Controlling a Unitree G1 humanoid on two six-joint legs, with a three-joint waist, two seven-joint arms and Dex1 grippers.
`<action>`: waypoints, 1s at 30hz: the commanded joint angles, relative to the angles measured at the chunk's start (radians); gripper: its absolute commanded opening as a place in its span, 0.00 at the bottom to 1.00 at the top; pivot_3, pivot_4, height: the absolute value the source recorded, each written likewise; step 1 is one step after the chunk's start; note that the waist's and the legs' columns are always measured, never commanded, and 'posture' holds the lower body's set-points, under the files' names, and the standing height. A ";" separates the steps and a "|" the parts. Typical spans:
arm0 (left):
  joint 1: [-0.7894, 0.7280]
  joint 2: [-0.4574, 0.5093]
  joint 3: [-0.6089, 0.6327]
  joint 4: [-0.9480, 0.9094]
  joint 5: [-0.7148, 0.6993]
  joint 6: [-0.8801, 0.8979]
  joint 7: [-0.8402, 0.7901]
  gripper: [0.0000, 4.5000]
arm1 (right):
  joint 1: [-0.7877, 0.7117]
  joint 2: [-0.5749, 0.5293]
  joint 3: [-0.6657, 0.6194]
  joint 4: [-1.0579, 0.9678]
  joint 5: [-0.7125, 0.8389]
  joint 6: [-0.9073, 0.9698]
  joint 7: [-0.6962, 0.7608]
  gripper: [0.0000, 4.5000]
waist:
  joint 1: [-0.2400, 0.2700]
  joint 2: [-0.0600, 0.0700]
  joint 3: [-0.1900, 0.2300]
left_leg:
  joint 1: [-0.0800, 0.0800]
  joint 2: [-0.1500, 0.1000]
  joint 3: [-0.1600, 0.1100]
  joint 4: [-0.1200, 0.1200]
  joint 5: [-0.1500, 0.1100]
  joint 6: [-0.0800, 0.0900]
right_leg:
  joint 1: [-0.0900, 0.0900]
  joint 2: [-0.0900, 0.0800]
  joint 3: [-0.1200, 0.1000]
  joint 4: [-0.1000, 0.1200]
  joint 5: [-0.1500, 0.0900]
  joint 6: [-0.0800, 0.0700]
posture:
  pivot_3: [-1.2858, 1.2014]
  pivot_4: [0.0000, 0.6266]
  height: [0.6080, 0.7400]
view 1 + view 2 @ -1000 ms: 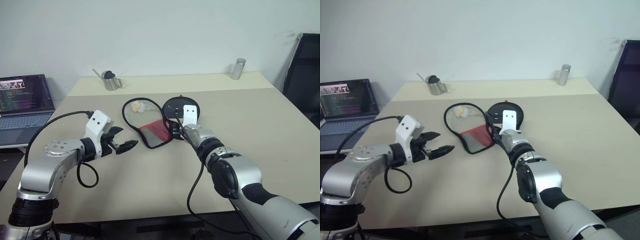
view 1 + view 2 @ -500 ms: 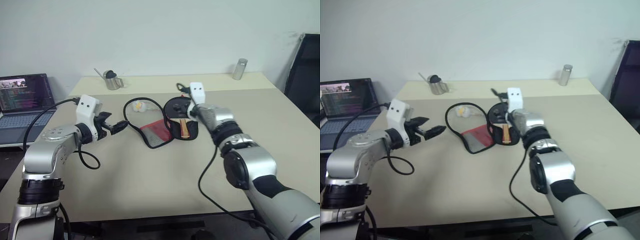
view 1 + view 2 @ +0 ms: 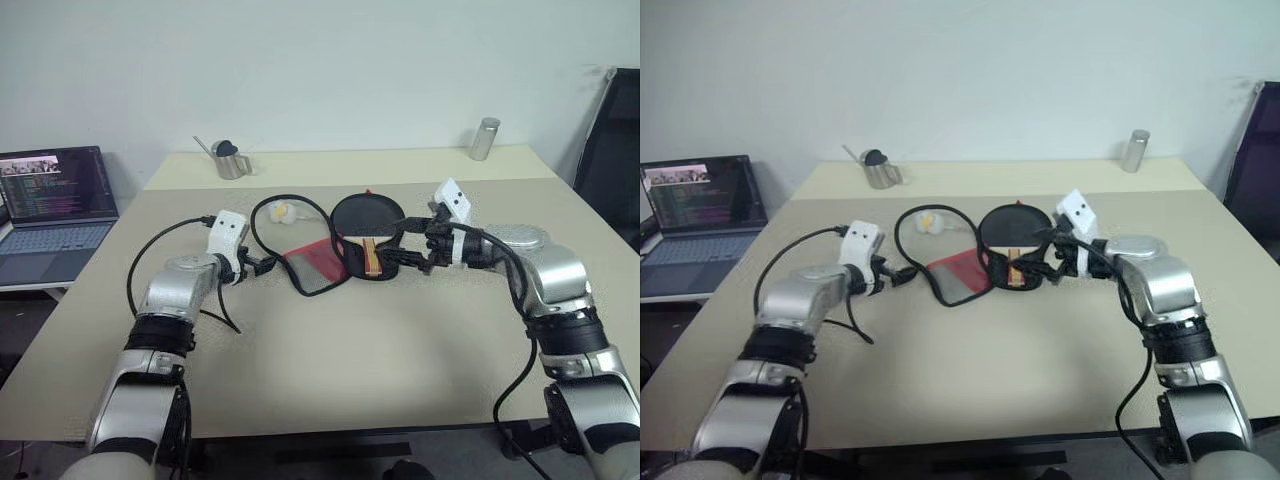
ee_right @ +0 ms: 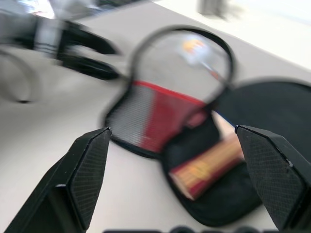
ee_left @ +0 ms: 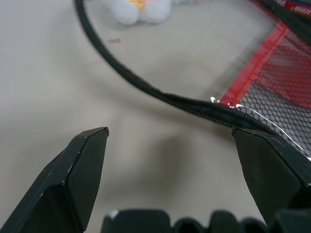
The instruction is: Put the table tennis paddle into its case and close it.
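So my left hand [image 3: 262,264] has swung in and now sits fingers spread right at the zipper edge of the case [image 3: 318,262], not gripping anything yet. The table tennis paddle [image 3: 366,230] is lying in the open half of the case on the desk [image 3: 330,350]. My right hand [image 3: 408,251] has let go of it and backed off, fingers spread too. Looks like insertion's done and folding the flap over comes next.
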 commanded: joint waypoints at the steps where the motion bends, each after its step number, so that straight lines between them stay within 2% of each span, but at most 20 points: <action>1: -0.039 -0.017 -0.027 0.038 0.048 -0.051 -0.005 0.79 | -0.001 -0.002 -0.011 -0.068 0.030 0.003 -0.014 1.00 | 0.002 0.000 0.000 | 0.000 0.000 0.000 0.000 0.000 0.000 | 0.000 0.000 0.000 0.000 0.000 0.000 | 0.52 0.24 1.00; 10: -0.014 -0.094 -0.039 -0.007 0.066 -0.050 -0.028 0.05 | 0.026 -0.001 0.003 -0.110 0.041 0.012 -0.049 1.00 | 0.027 -0.001 0.000 | -0.002 -0.001 -0.001 0.001 0.000 0.000 | 0.000 -0.001 -0.001 -0.001 0.000 0.000 | 0.52 0.24 1.00; 11: -0.012 -0.097 -0.038 -0.009 0.068 -0.050 -0.027 0.01 | 0.028 -0.004 0.004 -0.113 0.042 0.014 -0.049 1.00 | 0.026 -0.001 0.000 | -0.002 -0.001 -0.001 0.001 0.000 0.000 | 0.000 -0.001 -0.001 -0.001 0.000 0.000 | 0.52 0.24 1.00; 19: -0.042 -0.167 -0.018 -0.025 0.049 -0.068 -0.017 0.01 | 0.029 -0.027 -0.010 -0.126 0.041 0.014 -0.057 1.00 | 0.029 -0.001 0.000 | -0.002 -0.001 -0.001 0.001 0.000 0.000 | 0.000 -0.001 -0.001 -0.001 0.000 0.000 | 0.52 0.24 1.00; 30: -0.104 -0.283 0.013 -0.047 0.018 -0.285 -0.027 0.01 | 0.020 -0.152 -0.097 -0.055 0.024 -0.046 -0.071 1.00 | 0.030 -0.002 0.000 | -0.001 -0.001 -0.001 0.001 0.000 0.000 | 0.000 -0.001 -0.001 -0.001 0.000 0.000 | 0.52 0.24 1.00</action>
